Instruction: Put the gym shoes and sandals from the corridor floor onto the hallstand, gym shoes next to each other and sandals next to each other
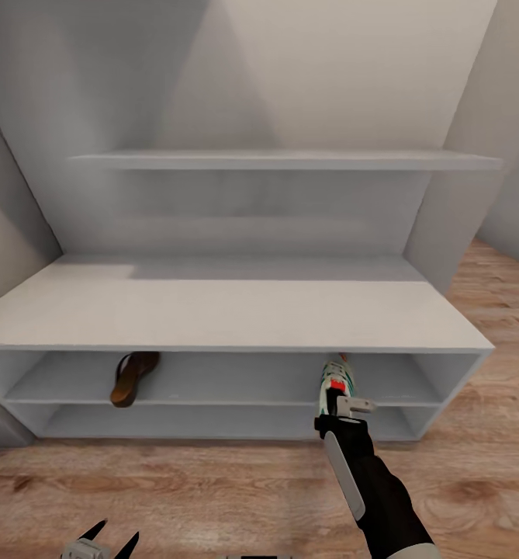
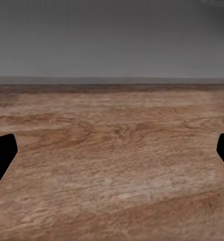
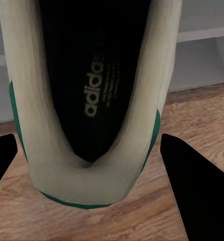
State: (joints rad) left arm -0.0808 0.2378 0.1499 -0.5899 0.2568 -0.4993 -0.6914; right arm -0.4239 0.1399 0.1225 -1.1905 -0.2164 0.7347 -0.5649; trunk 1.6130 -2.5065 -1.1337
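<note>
One gym shoe [image 1: 337,380], white with green stripes and a red tag, points toe-first into the upper shelf level of the pale grey hallstand [image 1: 228,318] at its right side. My right gripper [image 1: 344,410] is shut on its heel. The right wrist view shows the gym shoe's dark inside [image 3: 92,100] between the right gripper's [image 3: 88,139] two fingers. One brown sandal [image 1: 133,378] lies on the same shelf level at the left, its heel over the front edge. My left gripper [image 1: 113,536] hangs open and empty low over the corridor floor [image 1: 212,497]; the left gripper [image 2: 112,143] frames bare planks.
The hallstand has a wide bench top, a lower shelf level [image 1: 228,423] and a wall shelf [image 1: 282,160] above. Grey walls close in at both sides. Wood floor [image 1: 492,310] runs past the unit's right end.
</note>
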